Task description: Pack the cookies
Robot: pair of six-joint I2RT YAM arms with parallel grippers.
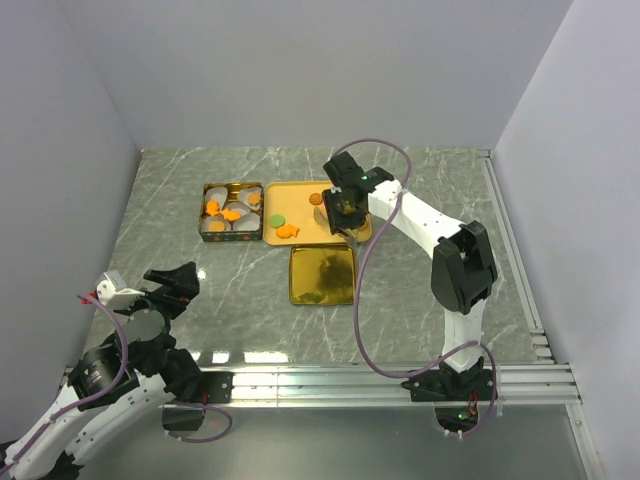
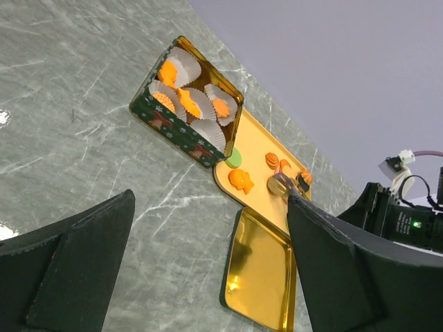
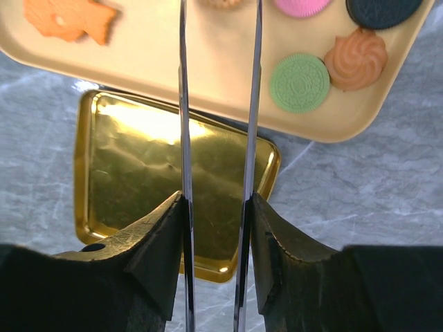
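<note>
cookies (image 1: 287, 232): most lie loose on the yellow tray (image 3: 208, 90): green round (image 3: 299, 83), orange swirl (image 3: 356, 59), fish shape (image 3: 69, 19), pink and dark ones cut by the frame top; a few orange ones sit in paper cups (image 2: 201, 104) inside the tin (image 2: 176, 131)
tin: just left of the tray, edges about touching; gold lid (image 3: 173, 180) lies flat on the near side of the tray
right gripper (image 1: 345, 212): over the tray's right part, thin blades a little apart, tan cookie (image 3: 221, 3) peeks between them at the frame edge; tips cut off, can't tell if they pinch it
left gripper (image 2: 209, 207): jaws wide apart, nothing in them, well away from the tin
handling (judgement): light, stiff, brittle, crumbly; swirl ridges likely chip; flat on a smooth tray, so may skid if nudged
grip spot (judgement): across the rim at the widest part, one blade each side, gentle squeeze; fish across the body, not the tail
risk (judgement): hard squeeze snaps it, weak one drops it on the way to the cups
</note>
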